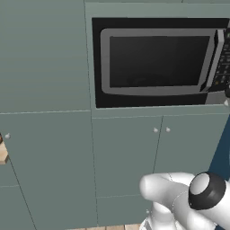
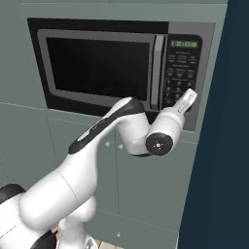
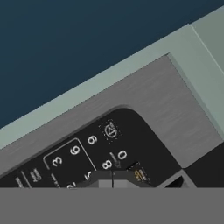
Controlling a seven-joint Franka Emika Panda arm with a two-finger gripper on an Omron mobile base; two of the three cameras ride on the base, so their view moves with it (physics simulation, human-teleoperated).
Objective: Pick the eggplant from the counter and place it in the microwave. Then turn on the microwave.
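The black microwave [image 2: 97,63] [image 1: 157,60] sits built into grey-green cabinetry, its grey-framed door closed and the bar handle [image 2: 156,73] upright beside the window. The green display [image 2: 184,44] is lit above the keypad [image 2: 181,73]. My gripper [image 3: 112,178] is shut, with its two tips pressed together against the keypad's lower rows [image 3: 94,153], near the number buttons. From the right base view my white hand [image 2: 187,98] reaches to the keypad's bottom part. The eggplant is hidden behind the dark window or out of view. The counter is mostly out of view.
Grey-green cabinet doors with small round knobs [image 1: 156,130] lie below the microwave. A dark blue wall [image 2: 219,146] stands close to the right of the keypad. A wooden piece [image 1: 2,152] pokes in at the far left.
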